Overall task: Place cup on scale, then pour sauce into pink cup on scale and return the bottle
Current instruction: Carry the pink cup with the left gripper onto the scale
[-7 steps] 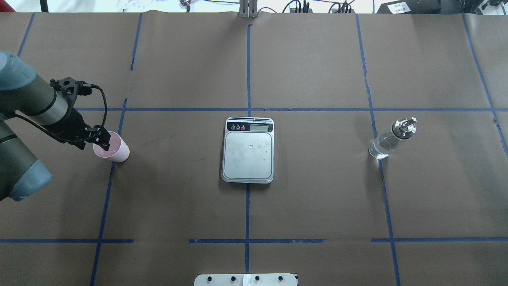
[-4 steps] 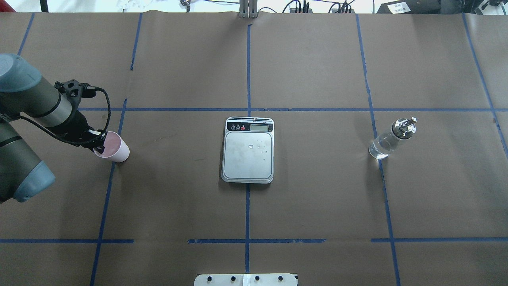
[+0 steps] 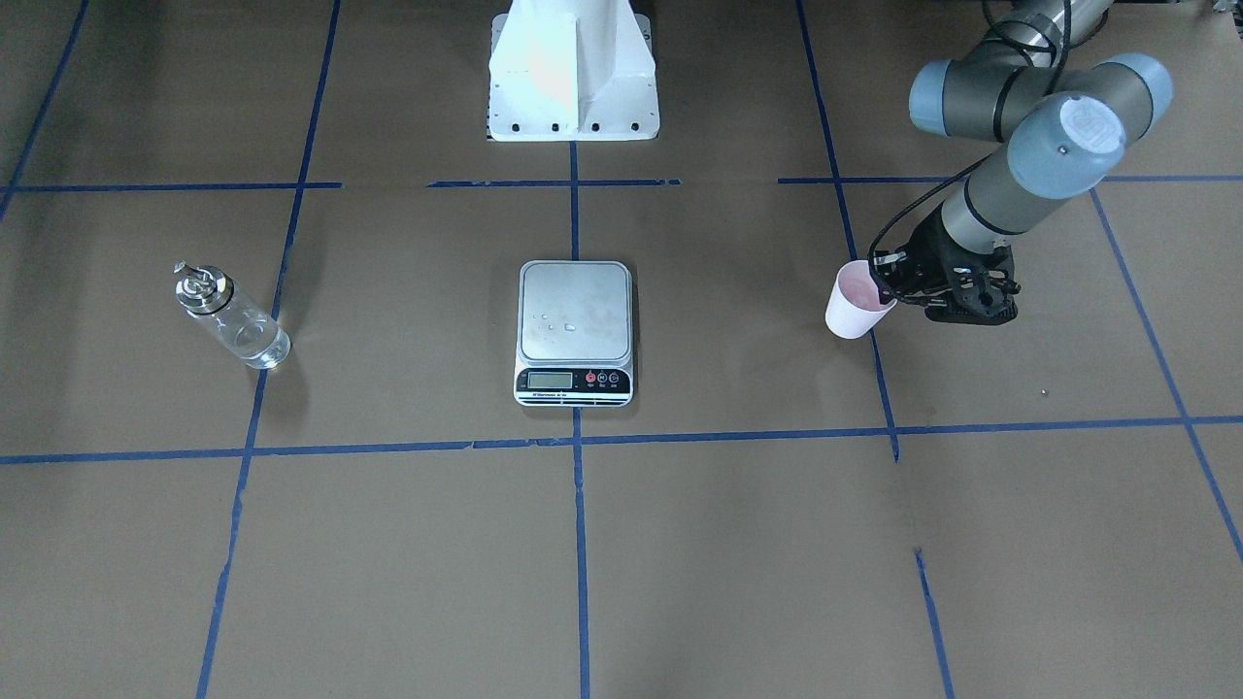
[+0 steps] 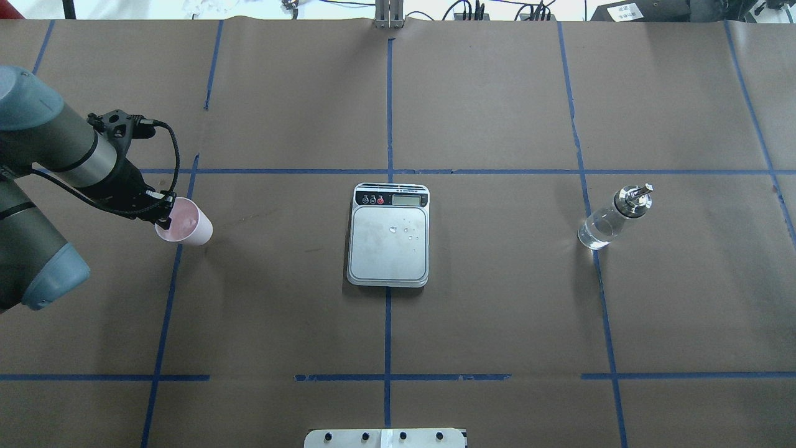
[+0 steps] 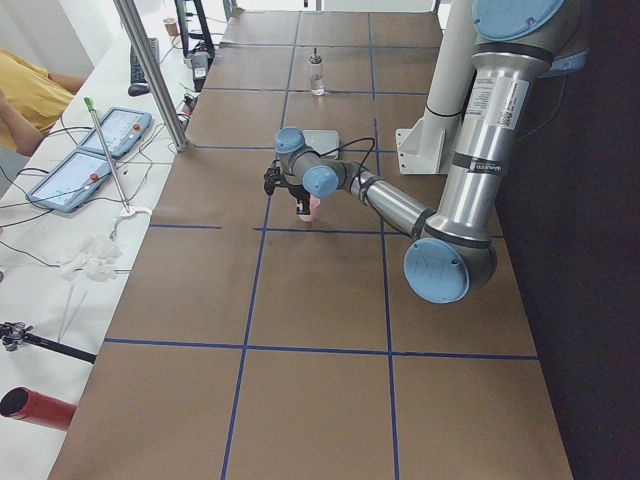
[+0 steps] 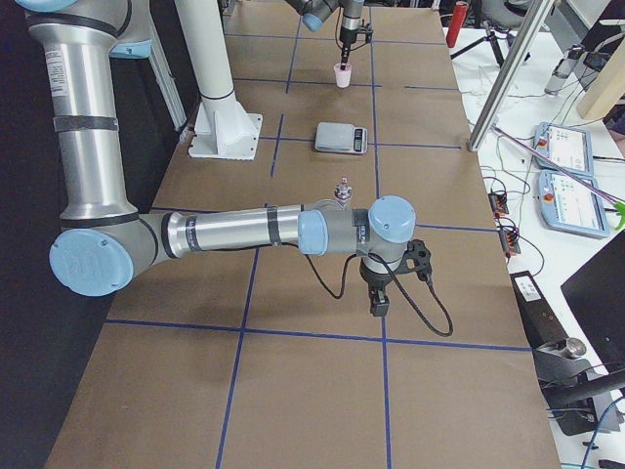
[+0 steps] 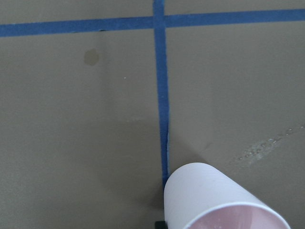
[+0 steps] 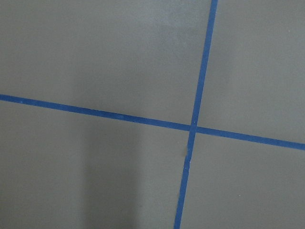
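Observation:
The pale pink cup [image 4: 186,226] is at the table's left, pinched at its rim by my left gripper [image 4: 163,214], which is shut on it and holds it slightly tilted. It also shows in the front view [image 3: 853,309] and low in the left wrist view [image 7: 209,195]. The scale [image 4: 388,242] sits at the table's centre with its steel platform bare except for a few droplets. The clear glass bottle [image 4: 612,219] with its silver cap stands upright at the right, part full of clear sauce. My right gripper [image 6: 377,305] hangs over bare table near the bottle; I cannot tell whether it is open or shut.
Blue tape lines cross the brown paper table cover [image 4: 497,311]. The white robot base [image 3: 573,78] stands on the near side of the scale. Tablets and cables [image 5: 90,160] lie on a side bench beyond the far edge.
My left gripper has gone from reaching over the cup's rim to holding it, and the cup has shifted a little right, toward the scale. The bottle and the scale have not moved.

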{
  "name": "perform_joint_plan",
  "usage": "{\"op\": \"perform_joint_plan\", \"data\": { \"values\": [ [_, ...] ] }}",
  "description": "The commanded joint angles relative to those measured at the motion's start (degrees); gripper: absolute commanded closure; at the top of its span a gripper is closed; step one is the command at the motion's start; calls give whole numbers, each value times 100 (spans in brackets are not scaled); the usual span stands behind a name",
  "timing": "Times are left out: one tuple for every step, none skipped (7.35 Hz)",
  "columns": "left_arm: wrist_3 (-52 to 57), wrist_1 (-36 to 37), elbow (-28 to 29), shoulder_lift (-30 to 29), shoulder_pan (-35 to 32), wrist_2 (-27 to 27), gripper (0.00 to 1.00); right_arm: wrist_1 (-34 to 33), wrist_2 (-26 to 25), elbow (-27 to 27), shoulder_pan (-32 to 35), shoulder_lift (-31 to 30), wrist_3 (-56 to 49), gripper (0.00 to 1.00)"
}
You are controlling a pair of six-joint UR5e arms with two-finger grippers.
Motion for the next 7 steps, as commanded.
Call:
{"op": "perform_joint_plan", "data": {
  "values": [
    [-1230, 389, -242, -657, -32, 3, 100, -3, 18, 15, -6, -4, -2, 0],
    [-1473, 417, -251, -1027, 55, 29, 100, -3, 131, 24, 3, -4, -2, 0],
    [-1867, 408, -199, -1309, 317, 47, 100, -3, 176, 15, -6, -4, -2, 0],
    [-2306, 408, -68, -1651, 659, 126, 100, -3, 185, 24, -6, -4, 6, 0],
    [-2493, 408, 194, -1977, 810, 535, 100, -3, 185, 24, -6, -13, -2, 0],
    [-2547, 399, 536, -2189, 916, 592, 100, -3, 185, 24, 3, -13, -11, 0],
    [-2565, 382, 722, -2391, 943, 592, 100, -3, 185, 33, 3, -13, -11, 0]
  ]
}}
